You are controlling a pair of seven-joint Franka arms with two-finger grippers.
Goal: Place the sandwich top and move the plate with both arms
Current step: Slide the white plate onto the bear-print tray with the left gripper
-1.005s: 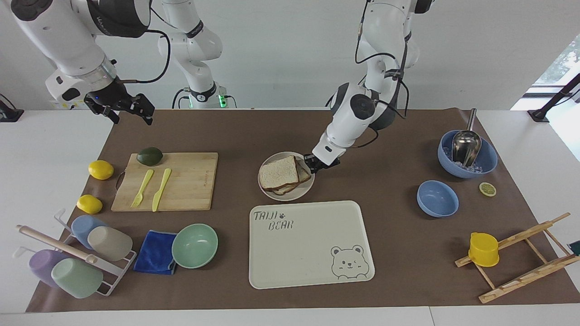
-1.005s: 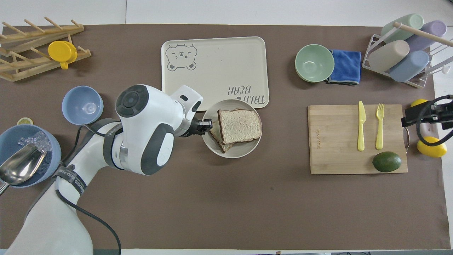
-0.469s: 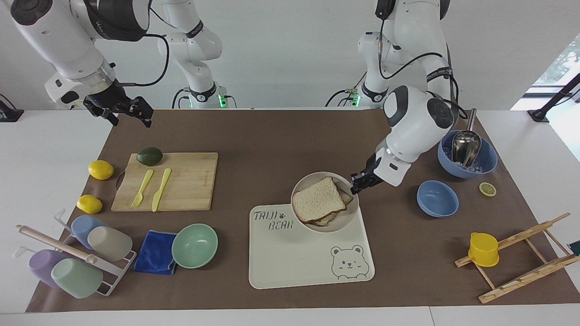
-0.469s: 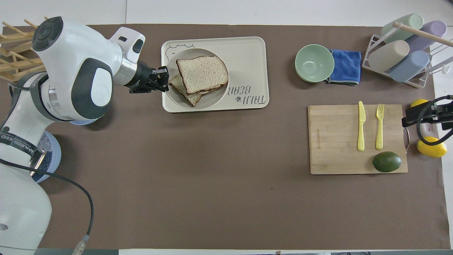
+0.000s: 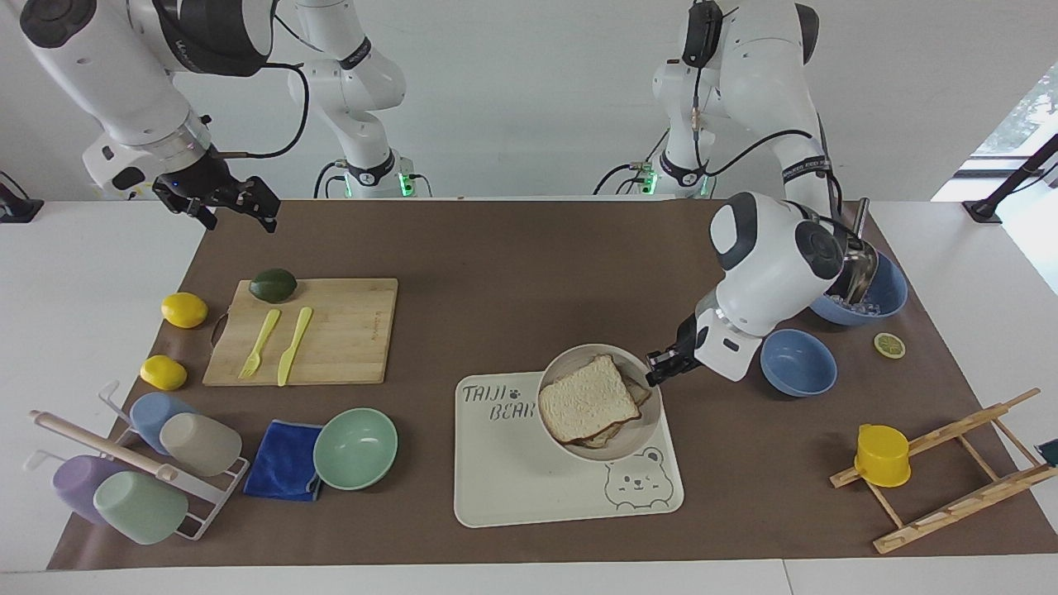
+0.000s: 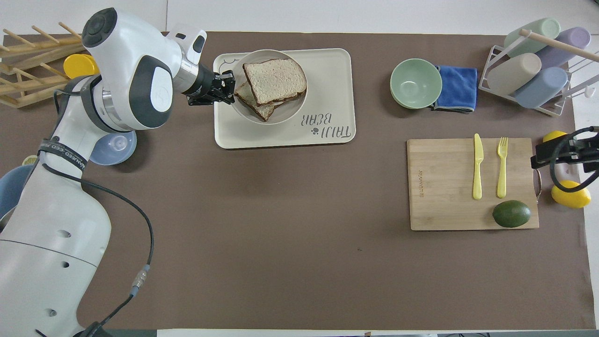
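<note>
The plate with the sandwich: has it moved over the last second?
Yes. The plate, gripped at its rim by the left gripper, has gone from the bare mat beside the tray to over the tray, away from the robots.

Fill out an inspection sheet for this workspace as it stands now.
Surface: brown mat on white table.
Job's things: sandwich top on plate, over bear tray.
Clutter: cutting board, avocado, lemons, mint bowl, blue bowls, cup rack, wooden rack.
Grippers: left gripper shut on plate rim; right gripper waits over mat corner.
Cables: black, along both arms.
Surroundings: white wall.
</note>
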